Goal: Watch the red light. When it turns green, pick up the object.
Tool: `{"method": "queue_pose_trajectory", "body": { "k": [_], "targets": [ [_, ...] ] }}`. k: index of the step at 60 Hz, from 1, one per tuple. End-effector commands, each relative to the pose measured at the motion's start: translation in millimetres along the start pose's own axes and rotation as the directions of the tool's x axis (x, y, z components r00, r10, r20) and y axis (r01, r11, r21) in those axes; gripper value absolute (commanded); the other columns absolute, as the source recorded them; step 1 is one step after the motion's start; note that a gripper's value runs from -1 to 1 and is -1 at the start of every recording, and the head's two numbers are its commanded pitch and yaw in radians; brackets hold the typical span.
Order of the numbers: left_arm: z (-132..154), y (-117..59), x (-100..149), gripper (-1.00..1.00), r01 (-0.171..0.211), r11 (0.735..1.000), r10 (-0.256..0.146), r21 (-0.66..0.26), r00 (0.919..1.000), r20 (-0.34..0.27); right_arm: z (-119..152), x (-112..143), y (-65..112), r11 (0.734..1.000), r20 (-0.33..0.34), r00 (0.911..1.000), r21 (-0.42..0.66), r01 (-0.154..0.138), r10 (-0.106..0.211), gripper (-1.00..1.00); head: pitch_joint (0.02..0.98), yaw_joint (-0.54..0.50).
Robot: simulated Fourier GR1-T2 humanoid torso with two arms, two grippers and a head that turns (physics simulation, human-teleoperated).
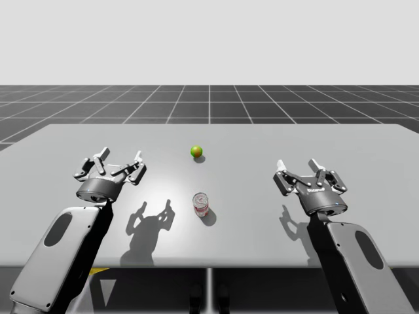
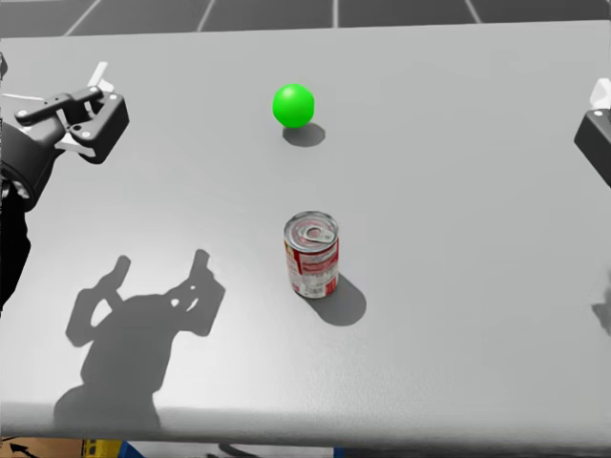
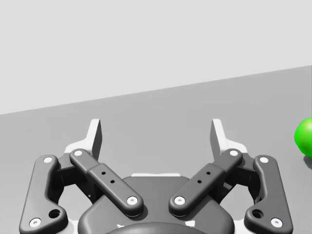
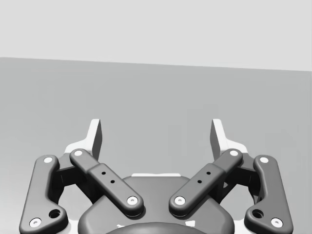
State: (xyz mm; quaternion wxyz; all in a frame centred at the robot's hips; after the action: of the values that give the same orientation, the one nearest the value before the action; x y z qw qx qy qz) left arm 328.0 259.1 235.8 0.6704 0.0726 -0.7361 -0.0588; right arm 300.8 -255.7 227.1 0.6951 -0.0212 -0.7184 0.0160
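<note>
**Green light showing, can standing free**

Green now, the light (image 1: 196, 152) is a small ball resting on the grey surface (image 1: 275, 140). It sits about midway between the left and right edges and nearer the far edge than the near one. Straight toward the near edge from it, well apart, the red-and-white can (image 1: 201, 204) stands upright with its silver pull-tab lid up.

My left pincer (image 1: 120, 157) hangs over the left part of the surface with its fingers spread wide. Its shadow (image 1: 149, 226) falls on the surface toward the near edge. In the left wrist view the light sits off to one side, beyond one finger.

My right pincer (image 1: 298, 167) hangs over the right part of the surface, fingers likewise spread wide, with bare grey surface ahead of it. Both pincers are well apart from the can.
</note>
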Motion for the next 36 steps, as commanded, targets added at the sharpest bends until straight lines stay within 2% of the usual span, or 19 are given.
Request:
{"method": "queue_pose_trajectory", "body": {
  "k": [1,6,10,11,13,18,20,22,23,29,33,36],
  "targets": [
    [-1,-0.4,0,-1.0,0.002,1.0,-0.002,-0.004,1.0,-0.002,0,0,0.6,1.0,-0.002,1.0,0.002,-0.001,0.001,-1.0,0.871,0.06],
    [-1,-1.4,1,-1.0,-0.014,1.0,0.014,-0.012,0.9999,-0.003,0,0,0.1,1.0,-0.002,1.0,0.002,0.0,0.0,-1.0,0.872,0.06],
    [0,-2.7,3,-1.0,-0.075,0.996,0.074,-0.051,0.9971,-0.015,2,2,0.4,1.0,0.005,1.0,0.004,0.002,-0.002,-1.0,0.868,0.07],
    [0,-3.4,4,-1.0,-0.106,0.992,0.105,-0.069,0.9943,-0.022,2,3,0.9,1.0,0.008,1.0,0.004,0.001,-0.001,-1.0,0.867,0.07],
    [1,-4.7,4,-1.0,-0.14,0.986,0.138,-0.091,0.99,-0.031,3,4,1.3,1.0,0.01,0.9999,0.005,0.0,0.0,-1.0,0.865,0.07],
    [7,-9.8,9,-1.0,-0.176,0.976,0.171,-0.132,0.9841,-0.049,4,4,2.9,1.0,0.016,0.9998,0.003,-0.014,0.014,-1.0,0.853,0.08],
    [13,-12.4,15,-1.0,-0.224,0.958,0.217,-0.179,0.9745,-0.058,4,4,3.3,1.0,0.016,0.9998,0.004,-0.014,0.014,-1.0,0.852,0.08],
    [19,-15.3,19,-1.0,-0.253,0.945,0.244,-0.21,0.9675,-0.065,3,3,3.1,1.0,0.016,0.9998,0.005,-0.013,0.013,-1.0,0.853,0.08],
    [21,-16.4,20,-1.0,-0.257,0.94,0.247,-0.223,0.9663,-0.072,4,4,3.1,1.0,0.016,0.9998,0.005,-0.013,0.013,-1.0,0.853,0.08],
    [37,-24.9,23,-1.0,-0.235,0.927,0.22,-0.292,0.9718,-0.084,4,5,2.2,1.0,0.018,0.9998,0.003,-0.01,0.01,-1.0,0.856,0.08],
    [50,-29.2,24,-1.0,-0.22,0.908,0.202,-0.356,0.9754,-0.088,4,5,2.3,1.0,0.018,0.9998,0.002,-0.008,0.008,-1.0,0.856,0.08],
    [61,-31.8,23,-1.0,-0.196,0.89,0.174,-0.411,0.9806,-0.091,4,4,2.7,1.0,0.017,0.9998,0.001,-0.009,0.009,-1.0,0.856,0.08]
  ]
}}
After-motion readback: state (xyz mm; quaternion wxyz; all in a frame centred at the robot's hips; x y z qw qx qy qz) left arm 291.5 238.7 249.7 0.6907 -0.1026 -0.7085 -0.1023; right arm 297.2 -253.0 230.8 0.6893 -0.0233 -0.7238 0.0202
